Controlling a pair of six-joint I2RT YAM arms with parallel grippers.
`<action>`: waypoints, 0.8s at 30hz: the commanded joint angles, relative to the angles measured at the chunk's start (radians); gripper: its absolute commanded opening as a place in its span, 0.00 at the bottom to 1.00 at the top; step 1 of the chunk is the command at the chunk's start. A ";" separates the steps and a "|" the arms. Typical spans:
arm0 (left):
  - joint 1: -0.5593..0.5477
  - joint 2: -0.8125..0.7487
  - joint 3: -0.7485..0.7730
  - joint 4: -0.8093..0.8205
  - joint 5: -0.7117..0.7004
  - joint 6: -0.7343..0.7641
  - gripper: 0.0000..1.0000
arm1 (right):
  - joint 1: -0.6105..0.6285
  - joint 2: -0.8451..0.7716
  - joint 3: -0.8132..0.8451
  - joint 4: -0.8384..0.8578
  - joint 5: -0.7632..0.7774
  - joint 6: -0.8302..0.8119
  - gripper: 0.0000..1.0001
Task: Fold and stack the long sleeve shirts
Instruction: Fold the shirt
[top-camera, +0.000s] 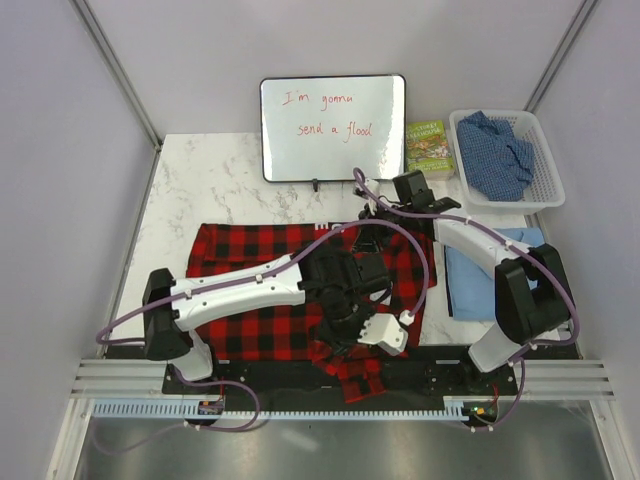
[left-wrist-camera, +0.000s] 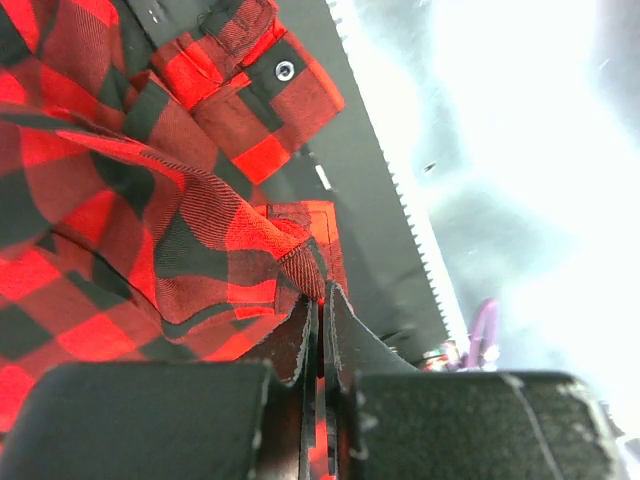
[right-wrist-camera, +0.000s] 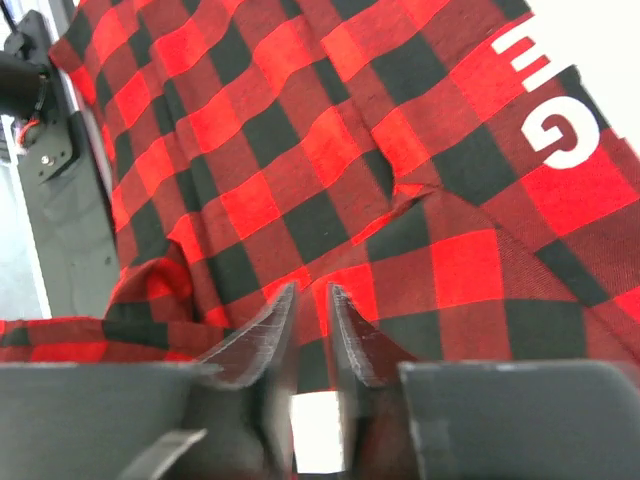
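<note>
The red-and-black checked flannel (top-camera: 250, 255) is lying spread across the middle of the marble table (top-camera: 210, 170), with its near edge hanging over the black base plate (top-camera: 290, 376). The left gripper (left-wrist-camera: 318, 300) is clamping a hemmed fold of that flannel, jaws pressed together on the cloth. The left wrist view is showing this pinch and a snap-fastened cuff (left-wrist-camera: 290, 85) beyond it, while the overhead view is hiding the fingertips under the wrist. The right gripper (right-wrist-camera: 312, 292) is hovering over the flannel's far right part, jaws nearly together with a thin gap; whether cloth is caught between them cannot be told. The right wrist view and the overhead view are showing white lettering (right-wrist-camera: 555, 130) on the fabric. Only the overhead view is showing the light blue shirt (top-camera: 468, 282), lying flat just right of the flannel beneath the right arm, and the darker blue speckled shirt (top-camera: 495, 152), sitting crumpled in the white basket (top-camera: 545, 125) at the far right, near a book (top-camera: 430, 148) and a whiteboard (top-camera: 333, 128).
</note>
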 joint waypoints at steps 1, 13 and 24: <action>0.004 -0.023 0.080 -0.104 0.037 -0.219 0.02 | -0.029 -0.074 -0.019 0.022 -0.082 -0.016 0.37; 0.335 -0.163 -0.057 0.111 0.137 -0.024 0.02 | -0.197 -0.534 -0.181 0.031 -0.328 -0.099 0.85; 0.412 -0.130 -0.095 0.249 0.241 -0.001 0.03 | 0.082 -0.667 -0.278 0.110 -0.194 -0.243 0.82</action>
